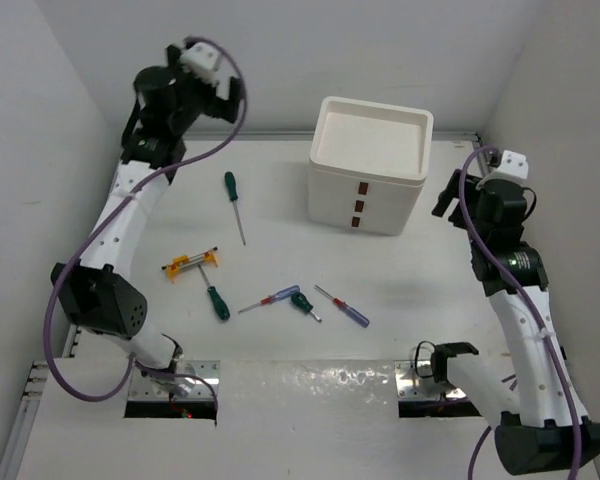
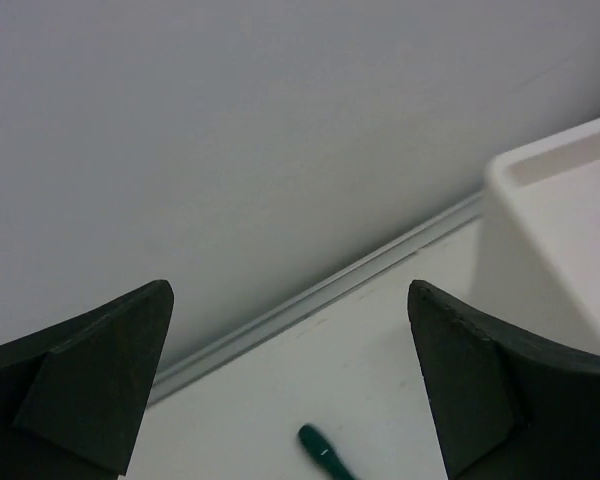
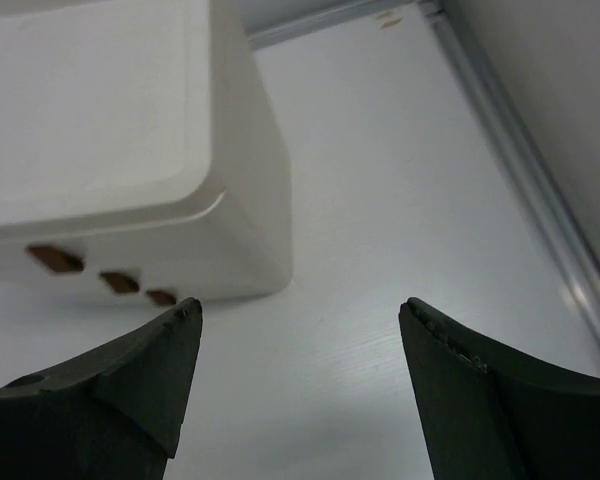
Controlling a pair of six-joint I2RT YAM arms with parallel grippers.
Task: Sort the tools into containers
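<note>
White plastic drawers (image 1: 332, 200), three stacked in one box-shaped unit (image 1: 324, 135), stand near the far edge of the table (image 1: 280, 170), toward its right side. All three look pushed shut, their red-brown tabs (image 1: 358, 204) lined up flush on the front. The recessed top holds nothing, and what may lie inside the drawers cannot be seen.

Every tool in view lies loose on the table. A long dark green screwdriver (image 1: 234, 205) lies toward the far left. A yellow-orange tool (image 1: 192, 263) and a green-handled screwdriver (image 1: 216, 299) lie nearer the left edge. In the middle, toward the near edge, lie a red-and-blue screwdriver (image 1: 270, 299), a short green screwdriver (image 1: 302, 302) touching or just beside it, and a second red-and-blue screwdriver (image 1: 343, 307).

The left gripper (image 2: 288, 295) hangs high over the far left corner, jaws wide and empty. The right gripper (image 3: 300, 310) hovers by the unit's front right corner, likewise wide and empty.

By my reading the sorting has not begun. No drawer is open, no tool is lifted, and all six pieces are left to place.
</note>
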